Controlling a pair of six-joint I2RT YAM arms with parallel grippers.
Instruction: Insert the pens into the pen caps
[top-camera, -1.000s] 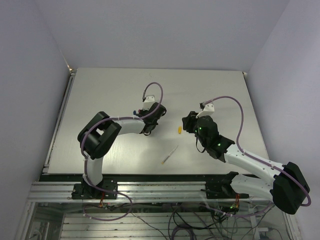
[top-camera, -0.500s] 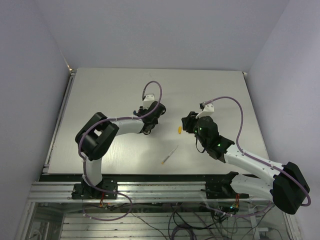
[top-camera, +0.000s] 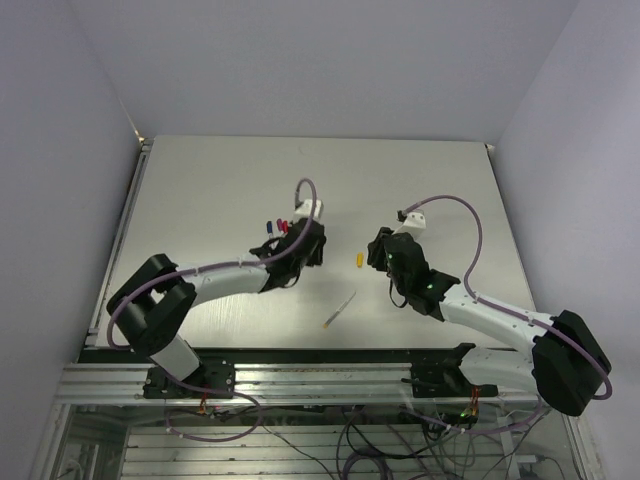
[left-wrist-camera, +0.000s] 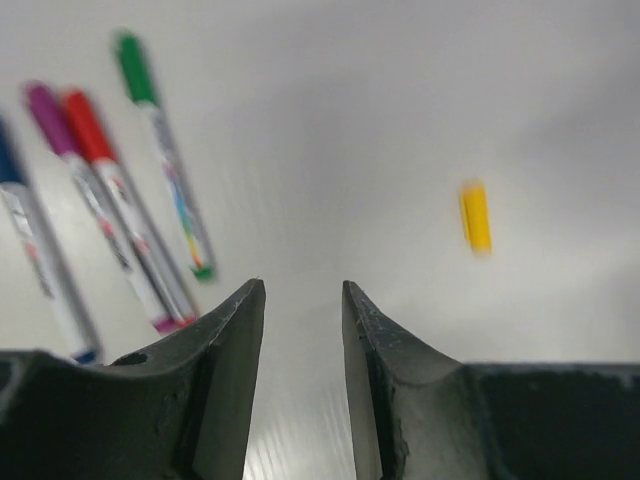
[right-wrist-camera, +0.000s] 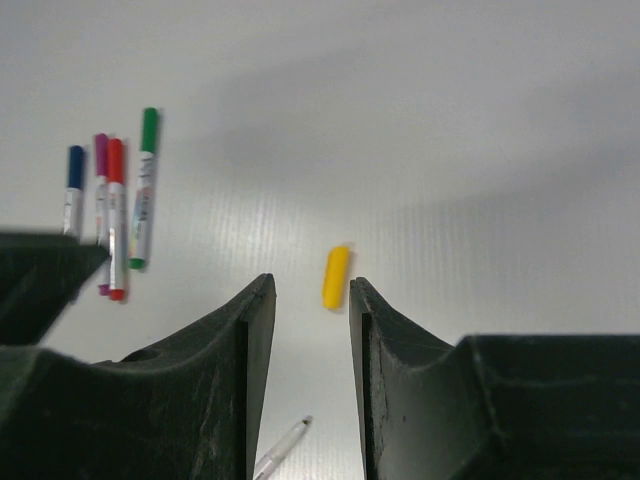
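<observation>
Table (top-camera: 200, 180): pale grey and matte, with both arms reaching out over its middle.
Left arm (top-camera: 220, 275): stretched far forward and inward, wrist above the table's centre-left.
Right arm (top-camera: 480, 315): angled in from the near right corner, wrist facing the left one across a gap.
Left gripper (left-wrist-camera: 303, 290): jaws a narrow slot apart with nothing between them. It hangs over bare table, just beside the finished pens.
Right gripper (right-wrist-camera: 310, 285): jaws likewise narrowly parted and empty, tips aimed at the table just short of the loose cap.
Capped pens (right-wrist-camera: 143, 190): four lie side by side near the left wrist, wearing green, red, purple and blue caps. These look done.
Bare pen (top-camera: 340, 310): a thin pale stick lying at a slant towards the near edge, between the two arms and well apart from both grippers. Its tip colour is too small to read from above, so yellow is likely but not certain.
Yellow cap (right-wrist-camera: 335, 276): lies flat on the table, loose, in line with the gap of the right jaws and just beyond them.
Step in hand: the last pairing, judging by four capped and one left. The right arm is lining up on the cap.
Next move: lower the right jaws astride the cap and close across its short width. The left arm must swing back to the bare pen, grip it mid-shaft, then bring tip and cap mouth onto one line.
</observation>
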